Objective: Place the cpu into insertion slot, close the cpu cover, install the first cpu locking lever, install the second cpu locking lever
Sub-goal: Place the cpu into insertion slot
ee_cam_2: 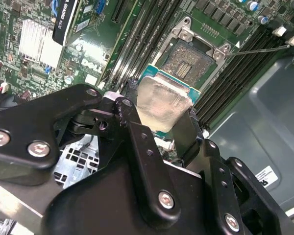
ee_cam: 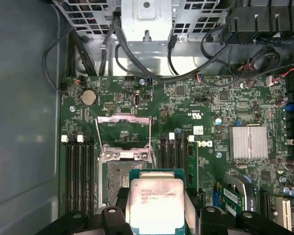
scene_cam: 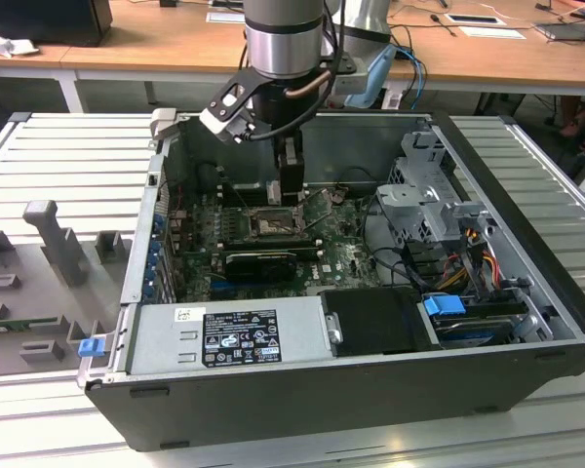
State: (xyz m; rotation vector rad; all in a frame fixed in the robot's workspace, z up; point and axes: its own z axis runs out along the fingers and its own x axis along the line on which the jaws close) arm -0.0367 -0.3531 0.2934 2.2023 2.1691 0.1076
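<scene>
My gripper (ee_cam_2: 162, 120) is shut on the cpu (ee_cam_2: 162, 100), a pale silver square chip on a green carrier edge, held by two opposite sides between the black fingers (ee_cam_2: 133, 128). In the first wrist view the cpu (ee_cam: 157, 198) hangs above the board and partly overlaps one side of the insertion slot (ee_cam: 116, 178), whose grey-gold contact field (ee_cam_2: 192, 59) lies bare. The cpu cover (ee_cam: 124, 138), a thin silver frame, stands swung open at the slot's far edge. A thin wire lever (ee_cam_2: 264, 49) sticks out beside the slot. In the exterior view the gripper (scene_cam: 291, 185) hovers just behind the slot (scene_cam: 268, 222).
Black memory slots (ee_cam: 78, 171) flank the socket on both sides. A black expansion card (scene_cam: 263, 261) lies in front of the socket, the grey power supply (scene_cam: 224, 331) at the case front. A metal drive cage (scene_cam: 429, 205) and cables (ee_cam: 137, 54) crowd one end; the case wall (ee_cam: 24, 122) is close.
</scene>
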